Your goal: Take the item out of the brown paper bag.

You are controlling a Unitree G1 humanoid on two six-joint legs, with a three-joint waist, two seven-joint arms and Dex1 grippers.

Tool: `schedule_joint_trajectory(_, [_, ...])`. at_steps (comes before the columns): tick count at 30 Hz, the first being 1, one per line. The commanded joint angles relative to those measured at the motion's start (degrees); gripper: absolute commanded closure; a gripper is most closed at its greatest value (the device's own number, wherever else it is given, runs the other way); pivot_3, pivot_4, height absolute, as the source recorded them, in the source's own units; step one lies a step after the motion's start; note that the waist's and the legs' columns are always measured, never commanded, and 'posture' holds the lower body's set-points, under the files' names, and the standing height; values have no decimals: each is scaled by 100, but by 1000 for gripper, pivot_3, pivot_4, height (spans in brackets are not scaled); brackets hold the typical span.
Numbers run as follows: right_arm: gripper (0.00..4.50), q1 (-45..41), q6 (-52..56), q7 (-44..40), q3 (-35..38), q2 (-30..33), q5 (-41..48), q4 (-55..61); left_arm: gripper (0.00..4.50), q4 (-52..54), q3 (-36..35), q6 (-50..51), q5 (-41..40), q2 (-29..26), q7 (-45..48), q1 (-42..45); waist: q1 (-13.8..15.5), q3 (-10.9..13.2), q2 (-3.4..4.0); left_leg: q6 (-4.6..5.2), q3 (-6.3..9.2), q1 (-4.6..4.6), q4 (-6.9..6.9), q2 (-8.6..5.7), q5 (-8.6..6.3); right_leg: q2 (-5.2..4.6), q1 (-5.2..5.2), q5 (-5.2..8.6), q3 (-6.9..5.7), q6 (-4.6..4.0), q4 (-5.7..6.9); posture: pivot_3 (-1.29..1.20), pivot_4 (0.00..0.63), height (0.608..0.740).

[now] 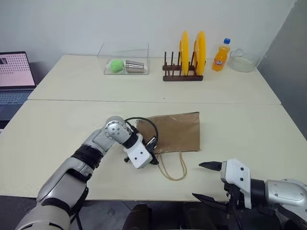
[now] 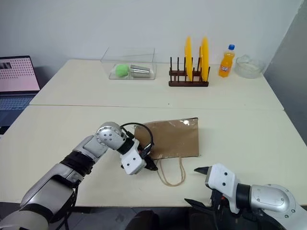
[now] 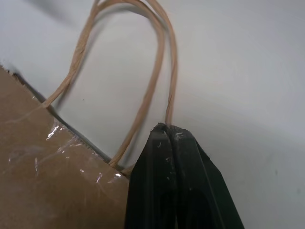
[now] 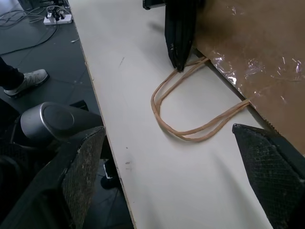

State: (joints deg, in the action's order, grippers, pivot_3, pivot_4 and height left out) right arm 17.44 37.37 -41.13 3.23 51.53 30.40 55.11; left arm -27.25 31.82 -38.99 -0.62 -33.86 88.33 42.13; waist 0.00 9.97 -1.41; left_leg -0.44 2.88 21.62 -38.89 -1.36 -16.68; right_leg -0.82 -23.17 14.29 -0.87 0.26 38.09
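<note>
From the head cameras, the brown paper bag (image 1: 175,132) lies flat on the near half of the worktop (image 1: 57,139), its mouth edge and cord handles (image 1: 173,168) turned toward the robot. The left end effector (image 1: 152,159) sits at the bag's mouth corner, right where the handles root into the paper. The right end effector (image 1: 207,181) hangs off the worktop's front edge, well apart from the bag, with its fingers spread wide and nothing between them. The plate rack (image 1: 182,72) and orange soda bottle (image 1: 220,56) stand far behind the bag.

In the left wrist view the two black fingertips (image 3: 167,143) are pressed fully together, tips against the base of the cord loops beside the bag's edge. I can't tell whether a strand or the paper lip is actually pinched; it looks more like resting contact.

From the right wrist camera the closed left fingers come down on the handle root at the bag's mouth, and the loops trail loose over the worktop.

The item itself is not visible; presumably it is inside the bag.

To do this well, I'd say the mouth needs lifting by its upper lip alone, so the bag gapes instead of sliding; the idle right end effector could pin the lower lip or reach inside.
</note>
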Motion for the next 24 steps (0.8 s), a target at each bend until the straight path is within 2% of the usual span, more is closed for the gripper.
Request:
schedule_joint_trajectory(1, [0,11,-115,11,95,60,60,489,4480,739,-366,957,-630,-88,89,-24,-2,2,-3,0,3,4,0,1,0,0,-4,0,-3,0,0,0,150,740])
schedule_joint_trajectory(6, [0,3,-119,-7,52,64,5,484,4480,1495,-676,2221,-1095,-242,117,-172,-6,2,-2,0,2,4,0,1,0,0,-4,0,-2,0,-1,0,150,740])
schedule_joint_trajectory(9, [0,2,-133,-29,35,76,-34,467,4480,1626,-761,2456,-1103,-306,143,-219,-7,2,-2,0,3,3,0,1,0,1,-4,0,-3,0,0,0,150,740])
schedule_joint_trajectory(18, [0,11,-157,-38,35,118,-73,428,4480,1387,-523,1290,-785,-668,417,-347,-1,2,-2,0,2,4,1,1,0,1,-4,1,-1,-1,-3,0,150,740])
schedule_joint_trajectory(21, [0,29,-160,-23,33,120,-77,437,3866,1334,-470,1278,-854,-715,417,-337,2,2,-2,0,1,4,1,1,0,0,-4,1,0,-1,-4,0,150,740])
schedule_joint_trajectory(24, [0,23,-155,-12,25,120,-82,431,2946,1218,-471,909,-739,-662,417,-340,2,2,-2,1,1,6,1,1,0,0,-4,1,-1,-1,-7,0,150,740])
